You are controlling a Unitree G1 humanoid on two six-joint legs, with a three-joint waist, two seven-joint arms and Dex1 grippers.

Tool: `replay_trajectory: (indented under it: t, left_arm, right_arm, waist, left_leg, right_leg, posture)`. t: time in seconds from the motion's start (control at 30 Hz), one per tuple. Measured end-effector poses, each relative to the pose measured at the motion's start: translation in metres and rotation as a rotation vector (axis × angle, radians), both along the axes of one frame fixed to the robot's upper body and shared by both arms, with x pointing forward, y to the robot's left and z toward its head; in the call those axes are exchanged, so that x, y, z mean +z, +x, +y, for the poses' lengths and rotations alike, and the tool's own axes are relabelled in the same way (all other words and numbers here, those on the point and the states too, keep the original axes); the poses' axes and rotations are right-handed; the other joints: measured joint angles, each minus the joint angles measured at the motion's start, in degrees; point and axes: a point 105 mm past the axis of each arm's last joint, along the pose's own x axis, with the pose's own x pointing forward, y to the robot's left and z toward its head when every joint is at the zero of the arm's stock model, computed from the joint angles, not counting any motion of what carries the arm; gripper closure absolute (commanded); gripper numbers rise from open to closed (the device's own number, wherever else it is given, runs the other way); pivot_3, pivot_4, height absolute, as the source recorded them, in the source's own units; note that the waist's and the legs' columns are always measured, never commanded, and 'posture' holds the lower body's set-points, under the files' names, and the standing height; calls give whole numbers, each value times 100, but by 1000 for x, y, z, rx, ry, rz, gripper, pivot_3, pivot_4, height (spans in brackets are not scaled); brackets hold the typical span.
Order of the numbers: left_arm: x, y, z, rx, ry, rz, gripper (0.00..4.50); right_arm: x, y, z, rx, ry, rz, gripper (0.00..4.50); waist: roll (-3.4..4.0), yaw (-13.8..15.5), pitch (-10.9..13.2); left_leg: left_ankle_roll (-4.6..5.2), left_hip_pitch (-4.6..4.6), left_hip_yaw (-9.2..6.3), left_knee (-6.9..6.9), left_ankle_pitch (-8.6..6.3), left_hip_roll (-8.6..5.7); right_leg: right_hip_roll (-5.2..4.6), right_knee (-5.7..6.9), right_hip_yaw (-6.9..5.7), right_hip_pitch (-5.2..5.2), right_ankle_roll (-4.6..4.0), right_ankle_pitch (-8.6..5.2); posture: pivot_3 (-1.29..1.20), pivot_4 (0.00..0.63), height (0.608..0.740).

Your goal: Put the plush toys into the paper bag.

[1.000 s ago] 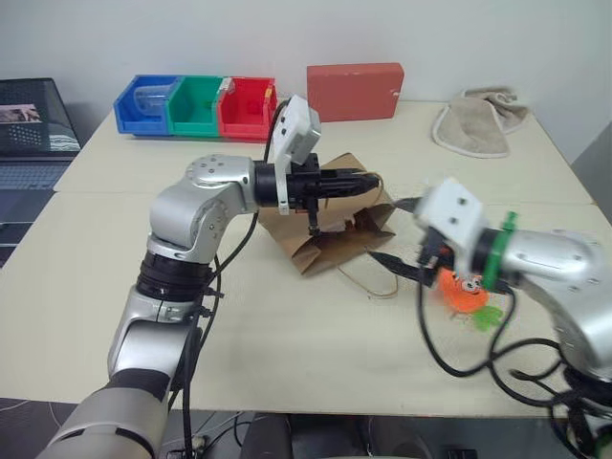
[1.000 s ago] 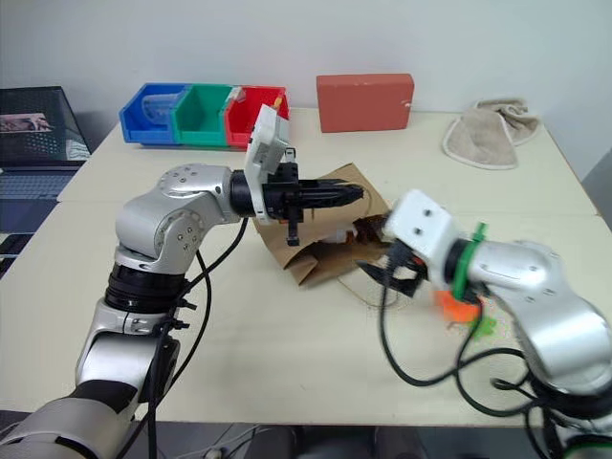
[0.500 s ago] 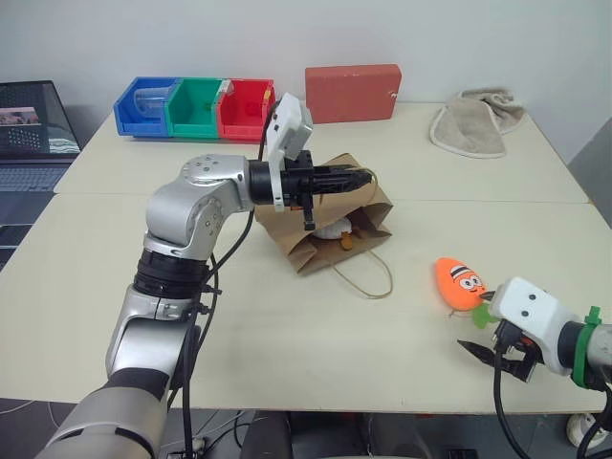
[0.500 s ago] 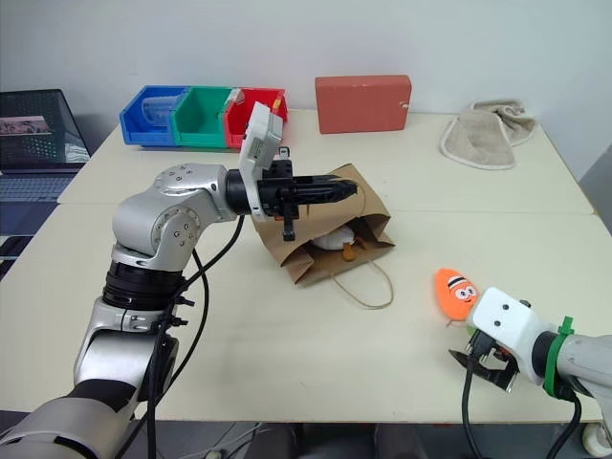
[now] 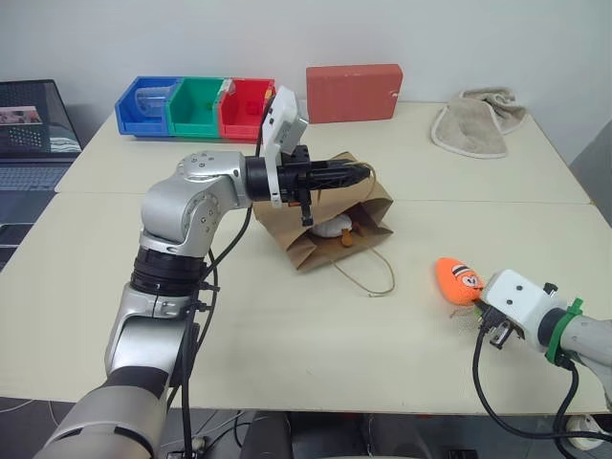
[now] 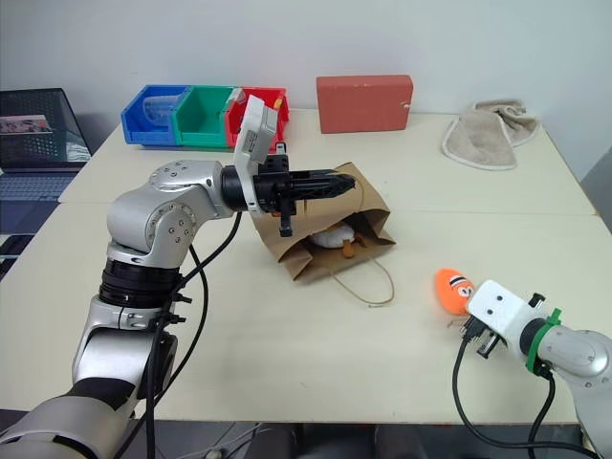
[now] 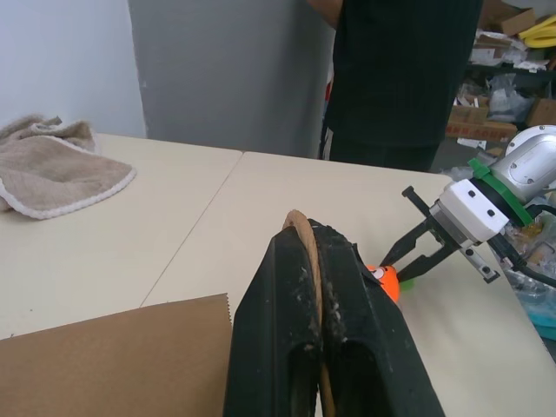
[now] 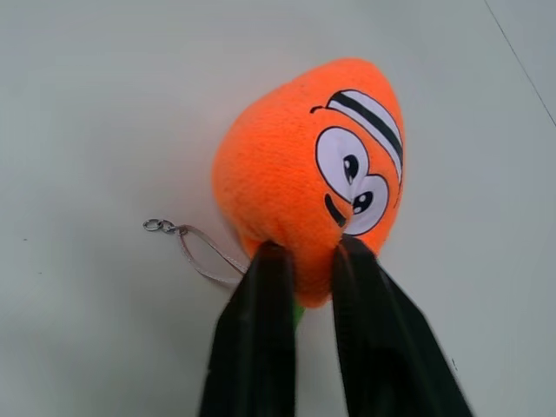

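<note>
Egg toy (image 5: 335, 228) already lay inside the paper bag (image 5: 330, 218). Left claw (image 7: 317, 261) was pinched shut on a twine handle, holding bag mouth up. Right claw (image 8: 300, 261) had clamped the carrot toy (image 8: 308, 174) at its leafy end, on the bench (image 5: 287, 325), well apart from bag. Next, prob.: lift carrot, carry across to the opening w/o snagging the loose handle (image 5: 368, 277).

Egg toy (image 5: 334, 228) in bag (image 5: 325, 218); carrot (image 5: 458, 280) rightward

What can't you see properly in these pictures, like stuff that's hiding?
- Egg toy: mostly hidden inside the paper bag, head views.
- Carrot toy: its green leaves sit behind the right gripper fingers, right wrist view.
- Right gripper tips: behind its own white housing, head views.
- Person: cut off by the top edge, left wrist view.
- Blue bin: contents too small to identify.
</note>
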Motion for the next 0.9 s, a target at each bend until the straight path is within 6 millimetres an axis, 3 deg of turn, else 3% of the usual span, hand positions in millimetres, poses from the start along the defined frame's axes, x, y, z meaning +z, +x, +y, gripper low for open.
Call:
replay_trajectory:
  t: [0.13,0.23,0.37,0.5,0.67,0.9]
  left_arm:
    - [0,0,0,1,-1,0,4500]
    - [0,0,1,2,-3,2,4500]
    - [3,1,1,2,-4,-1,4500]
    - [5,4,3,13,-11,4,4500]
    - [14,7,2,8,-26,-5,4500]
    - [18,2,0,-33,-30,-2,4500]
  right_arm:
    - [3,1,-1,12,0,-17,4419]
    - [21,5,3,63,14,-56,4419]
    - [76,9,37,272,1,-188,4419]
    - [102,12,77,474,-34,-253,4419]
    - [92,25,121,663,-114,-254,4419]
    - [71,67,144,609,-182,-265,4419]
  waist:
    - [0,0,0]
    - [1,-7,0]
    - [1,-31,0]
    - [1,-38,1]
    - [1,-39,1]
    - [1,-31,1]
  left_leg:
    - [0,0,1,0,0,0]
    - [0,1,2,0,0,0]
    - [1,3,-4,-2,1,1]
    - [1,0,-1,0,1,0]
    - [0,-3,-4,-3,1,1]
    - [-17,-9,-10,-7,10,2]
  right_leg:
    - [0,1,0,0,0,0]
    - [0,2,1,0,0,0]
    - [1,3,-5,2,0,0]
    - [-1,0,-4,0,-1,0]
    - [-1,-1,-7,-6,-1,0]
    - [-3,2,-14,-14,-2,1]
  posture:
    - [0,150,740]
    - [0,150,740]
    - [0,150,740]
    - [0,150,740]
    - [0,150,740]
    - [0,150,740]
